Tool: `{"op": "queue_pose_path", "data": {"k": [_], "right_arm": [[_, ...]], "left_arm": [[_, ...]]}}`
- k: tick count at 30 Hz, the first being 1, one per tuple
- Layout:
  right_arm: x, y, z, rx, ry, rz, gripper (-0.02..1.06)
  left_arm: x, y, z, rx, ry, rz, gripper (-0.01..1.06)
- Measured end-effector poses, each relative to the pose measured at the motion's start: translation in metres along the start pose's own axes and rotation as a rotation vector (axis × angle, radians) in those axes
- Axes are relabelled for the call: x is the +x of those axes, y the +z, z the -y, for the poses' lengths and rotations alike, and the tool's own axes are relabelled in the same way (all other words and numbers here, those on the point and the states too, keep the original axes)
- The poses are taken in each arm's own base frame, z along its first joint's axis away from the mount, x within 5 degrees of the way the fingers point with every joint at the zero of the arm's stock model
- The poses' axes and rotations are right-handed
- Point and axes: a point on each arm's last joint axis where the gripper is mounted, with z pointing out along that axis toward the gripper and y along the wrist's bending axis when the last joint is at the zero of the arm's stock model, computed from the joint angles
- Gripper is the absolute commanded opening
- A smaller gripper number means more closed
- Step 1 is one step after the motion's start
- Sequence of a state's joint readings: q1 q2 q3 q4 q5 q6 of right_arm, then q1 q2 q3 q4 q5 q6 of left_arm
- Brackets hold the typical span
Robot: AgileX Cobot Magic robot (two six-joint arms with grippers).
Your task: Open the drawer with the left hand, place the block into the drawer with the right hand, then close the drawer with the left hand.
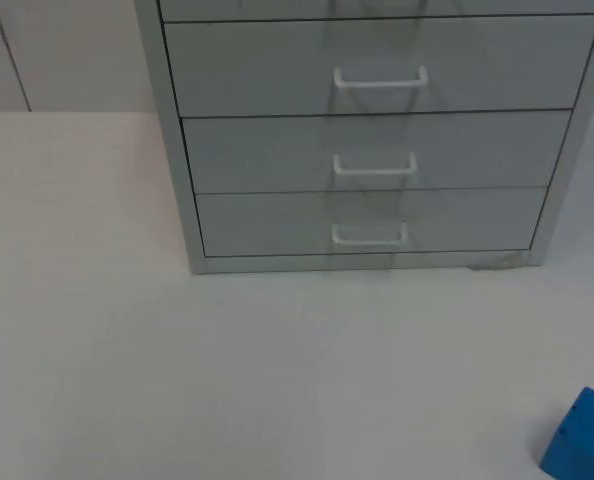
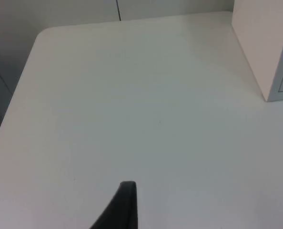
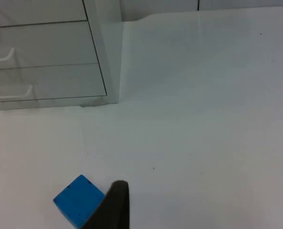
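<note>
Nearest you in the top view is the block [image 1: 583, 438], blue, sitting on the white bench [image 1: 227, 380] at the near right and cut off by the frame edge. It stands well apart from the cabinet [image 1: 377, 140], with open bench between them.

The cabinet is grey and stands at the back of the bench, against the partition. You can see three drawer fronts in full, stacked one above another, each with a white bar handle at its middle: the top drawer [image 1: 277, 65], the middle drawer [image 1: 277, 152] and the bottom drawer [image 1: 277, 222]. All three fronts sit flush with the frame, so every drawer is shut.

In the right wrist view, the right hand [image 3: 114, 205] hangs over the bench with its one visible black fingertip next to the block [image 3: 79, 200] in the picture; you cannot tell whether they touch. The block lies flat on the bench, one corner turned toward the cabinet [image 3: 51, 52], whose lower right corner and two handles show beyond it. You cannot tell how far this hand is open.

In the left wrist view, the left hand [image 2: 122, 205] hangs over bare bench [image 2: 132, 105], well away from the cabinet [image 2: 270, 47], whose left side and front corner show. It holds nothing you can see, and its opening cannot be told either.
</note>
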State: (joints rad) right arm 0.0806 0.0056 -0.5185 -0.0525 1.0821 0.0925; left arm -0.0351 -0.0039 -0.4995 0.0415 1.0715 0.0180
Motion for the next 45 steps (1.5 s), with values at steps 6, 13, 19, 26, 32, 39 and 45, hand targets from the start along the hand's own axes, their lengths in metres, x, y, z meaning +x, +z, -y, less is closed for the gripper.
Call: {"op": "queue_pose_path", "data": {"k": [6, 13, 19, 26, 32, 39, 45], "right_arm": [[-0.016, 0.002, -0.001, 0.001, -0.003, -0.022, 1.05], [-0.053, 0.025, -0.005, 0.004, -0.011, -0.095, 1.05], [-0.07, 0.071, -0.008, 0.009, -0.021, -0.232, 1.05], [-0.072, 0.115, -0.01, 0.029, -0.04, -0.374, 1.05], [-0.063, 0.156, -0.011, 0.039, -0.05, -0.549, 1.05], [-0.057, 0.166, -0.011, 0.044, -0.052, -0.614, 1.05], [-0.057, 0.166, -0.011, 0.044, -0.053, -0.616, 1.05]], "left_arm": [[-0.004, 0.004, 0.001, 0.009, -0.003, -0.028, 1.05], [-0.019, 0.016, 0.003, 0.032, -0.013, -0.107, 1.05], [-0.024, 0.024, 0.004, 0.052, -0.026, -0.135, 1.05], [-0.027, 0.026, 0.007, 0.077, -0.045, -0.121, 1.05], [-0.027, 0.026, 0.007, 0.08, -0.047, -0.121, 1.05], [-0.028, 0.026, 0.007, 0.085, -0.051, -0.114, 1.05], [-0.028, 0.026, 0.007, 0.085, -0.051, -0.11, 1.05]]}}
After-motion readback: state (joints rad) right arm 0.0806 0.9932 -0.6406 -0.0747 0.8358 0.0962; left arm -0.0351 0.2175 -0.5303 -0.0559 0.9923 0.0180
